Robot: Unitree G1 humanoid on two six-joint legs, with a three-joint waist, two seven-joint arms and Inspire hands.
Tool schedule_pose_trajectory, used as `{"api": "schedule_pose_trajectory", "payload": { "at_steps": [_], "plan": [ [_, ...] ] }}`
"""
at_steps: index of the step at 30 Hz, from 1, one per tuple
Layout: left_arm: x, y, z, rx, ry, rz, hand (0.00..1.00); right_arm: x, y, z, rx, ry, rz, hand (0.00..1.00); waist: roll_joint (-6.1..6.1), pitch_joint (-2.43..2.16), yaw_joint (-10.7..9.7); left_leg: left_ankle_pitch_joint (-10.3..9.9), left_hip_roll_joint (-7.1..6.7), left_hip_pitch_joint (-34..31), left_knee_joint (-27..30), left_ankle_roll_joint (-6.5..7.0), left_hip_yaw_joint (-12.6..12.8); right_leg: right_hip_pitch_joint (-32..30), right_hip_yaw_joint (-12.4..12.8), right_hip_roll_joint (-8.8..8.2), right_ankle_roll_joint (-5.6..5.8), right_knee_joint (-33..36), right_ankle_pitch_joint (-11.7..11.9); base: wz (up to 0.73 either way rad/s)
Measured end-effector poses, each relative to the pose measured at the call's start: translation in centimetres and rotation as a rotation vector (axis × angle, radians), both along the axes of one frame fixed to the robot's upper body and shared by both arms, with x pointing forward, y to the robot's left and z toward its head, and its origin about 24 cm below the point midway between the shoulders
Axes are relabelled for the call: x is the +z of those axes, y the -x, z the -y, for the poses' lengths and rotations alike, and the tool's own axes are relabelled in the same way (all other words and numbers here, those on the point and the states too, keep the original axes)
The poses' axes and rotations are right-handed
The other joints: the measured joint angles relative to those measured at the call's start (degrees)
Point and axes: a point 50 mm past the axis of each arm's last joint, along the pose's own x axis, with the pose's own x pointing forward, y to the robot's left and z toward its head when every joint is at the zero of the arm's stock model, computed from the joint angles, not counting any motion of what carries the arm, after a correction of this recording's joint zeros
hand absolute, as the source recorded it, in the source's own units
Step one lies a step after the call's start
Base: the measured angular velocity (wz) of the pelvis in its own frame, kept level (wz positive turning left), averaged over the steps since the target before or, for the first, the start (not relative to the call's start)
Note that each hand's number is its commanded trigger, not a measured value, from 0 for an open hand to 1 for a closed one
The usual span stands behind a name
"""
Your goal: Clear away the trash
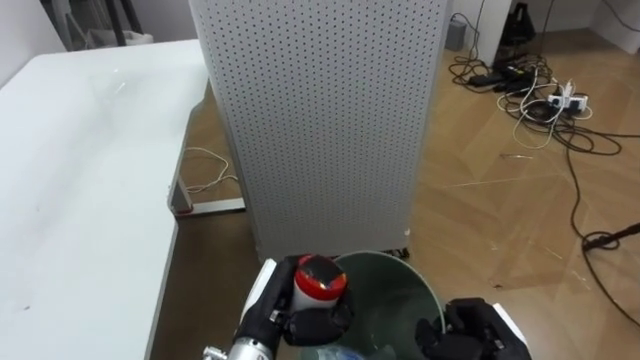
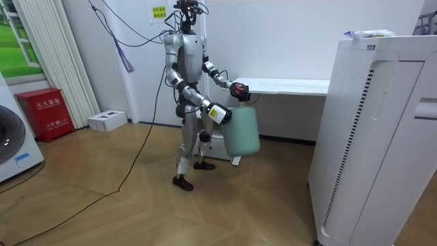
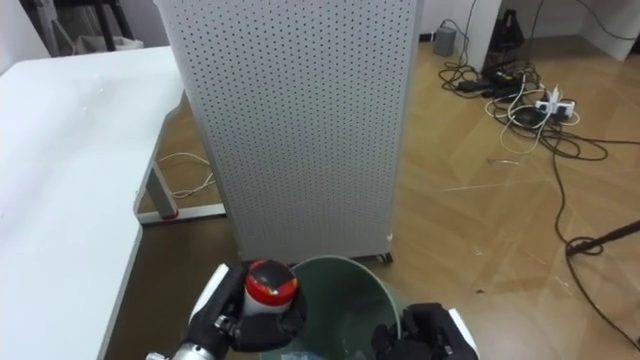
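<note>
The left hand [image 1: 278,318] is wrapped around a small red-and-white container [image 1: 320,281], its dark fingers curled about the lower part so the red top stands clear above them. It holds this piece of garbage upright, right at the left side of the rim of a green bin [image 1: 418,277], a little above the opening and not down inside it. The right hand [image 1: 468,332] is on the opposite side of the bin, its dark fingers hooked over the rim and gripping it, so the bin hangs between the two arms in front of the robot's body. From across the room, the bin [image 2: 242,130] is off the floor at about hip height, with the red container [image 2: 239,89] just over its top. The robot stands upright on the wooden floor with one foot a step behind the other, close to the end of a long white table [image 2: 290,86] that runs along the wall. Seen from the robot's head, that table [image 1: 80,190] stretches along its left, and straight ahead, just beyond the bin, stands a tall grey panel [image 1: 320,120] covered in small holes. A tangle of dark cables [image 1: 545,105] lies on the floor off to the right, well apart from the bin. Nearer to the room camera stands a big white appliance [image 2: 382,137], and a red box [image 2: 44,113] sits against the far wall.
</note>
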Motion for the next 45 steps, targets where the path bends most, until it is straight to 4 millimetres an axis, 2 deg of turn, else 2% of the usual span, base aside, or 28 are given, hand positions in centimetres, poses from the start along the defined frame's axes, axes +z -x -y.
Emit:
{"api": "schedule_pose_trajectory", "payload": {
  "at_steps": [1,2,3,11,18,21,32,34,35,36,37,38,39,41,45],
  "plan": [
    [-0.1,0.0,0.0,0.0,0.0,-0.003,0.83,0.1,0.0,-0.1,0.003,-0.002,0.003,1.0,-0.01,0.0,0.0,0.0,0.0,0.0,0.0,0.0,0.0,0.0,0.0,0.0,0.0,0.0,0.0,0.0],
    [-0.2,0.1,0.0,-0.002,-0.003,-0.008,0.62,0.2,-0.1,-0.3,0.01,-0.008,0.011,1.0,-0.06,0.03,0.0,0.0,0.0,0.0,0.0,0.0,0.0,-0.1,0.1,0.0,0.0,0.0,0.0,-0.06],
    [-0.3,0.1,0.1,-0.001,-0.003,-0.015,0.0,0.4,-0.3,-0.5,0.016,-0.015,0.021,1.0,-0.05,0.03,0.0,0.0,0.01,-0.1,0.0,0.0,0.0,-0.5,0.4,0.0,0.0,0.2,0.0,-0.09],
    [-0.7,0.5,0.5,-0.007,0.007,-0.033,0.0,1.5,-0.9,-2.6,0.061,-0.075,0.082,1.0,-0.17,0.11,-0.2,0.0,0.04,-0.5,-0.5,-0.04,0.4,-1.8,1.2,0.0,0.0,0.5,0.0,-0.07],
    [-1.3,0.7,0.3,0.013,-0.01,-0.053,0.0,1.1,-0.6,-3.6,0.119,-0.082,0.062,1.0,-0.12,0.19,-0.2,0.0,-0.01,-0.4,-0.7,-0.05,0.4,-2.0,1.9,0.02,0.0,0.4,0.0,-0.04],
    [-1.5,0.7,0.3,0.015,-0.032,-0.053,0.0,1.0,-0.5,-3.7,0.135,-0.076,0.055,1.0,-0.14,0.33,-0.3,0.0,-0.01,-0.5,-0.7,-0.06,0.4,-2.2,2.1,0.02,0.0,0.4,0.0,-0.06],
    [-1.5,0.8,0.4,-0.013,-0.081,-0.037,0.0,0.9,-0.3,-3.9,0.15,-0.081,0.05,1.0,-0.15,0.34,-0.2,0.0,-0.03,-1.1,-1.0,-0.06,0.2,-2.9,1.8,0.06,0.01,0.4,0.0,-0.01],
    [-1.5,0.8,0.3,-0.012,-0.083,-0.037,0.0,0.9,-0.3,-3.9,0.152,-0.08,0.048,1.0,-0.12,0.36,0.3,0.1,0.09,-0.6,-1.5,-0.26,-1.4,-3.9,1.8,0.2,0.01,1.9,0.0,-0.21],
    [-1.6,0.8,0.4,-0.013,-0.083,-0.038,0.0,0.8,-0.2,-3.9,0.157,-0.084,0.046,1.0,0.14,0.51,1.2,0.4,0.66,0.1,-2.4,-0.69,-4.9,-6.0,1.6,0.41,0.0,6.0,0.0,-0.61],
    [-1.7,0.8,0.1,-0.002,-0.086,-0.043,0.0,0.8,-0.2,-4.1,0.163,-0.091,0.046,1.0,0.77,0.9,1.7,0.5,1.33,0.9,-3.3,-1.19,-10.5,-9.1,2.6,1.03,0.14,8.5,-0.6,-0.69],
    [-1.7,0.7,-0.2,0.011,-0.086,-0.042,0.0,0.9,-0.2,-4.4,0.169,-0.098,0.051,1.0,0.65,0.89,1.8,0.5,1.32,0.7,-3.3,-1.62,-12.2,-9.9,3.4,1.59,-0.34,5.4,0.0,-0.5],
    [-1.7,0.6,-0.6,0.037,-0.081,-0.045,0.0,1.1,-0.2,-5.0,0.182,-0.108,0.065,1.0,1.19,0.72,1.1,0.2,1.64,-0.5,-3.4,-2.91,-12.2,-10.1,2.9,2.04,-2.42,3.0,2.9,-0.08],
    [-1.5,0.4,-0.5,0.036,-0.077,-0.039,0.0,1.1,0.0,-4.9,0.179,-0.103,0.062,1.0,1.39,0.71,-0.1,0.2,1.92,-0.7,-3.7,-3.0,-10.1,-10.3,1.8,2.37,-2.6,2.9,3.0,0.11],
    [-1.6,0.6,-0.6,0.036,-0.08,-0.043,0.0,1.0,0.1,-4.8,0.17,-0.099,0.058,1.0,0.96,0.82,-0.9,0.3,2.61,-0.4,-3.8,-3.17,-7.4,-10.0,1.6,2.82,-2.6,3.4,3.0,0.19],
    [-1.8,0.8,-0.6,0.017,-0.118,-0.037,0.0,1.3,0.3,-4.1,0.161,-0.076,0.076,1.0,0.52,0.72,-1.4,0.3,2.89,0.4,-3.8,-3.21,-5.8,-8.9,1.7,3.4,-2.6,3.2,3.0,0.18]
  ]
}}
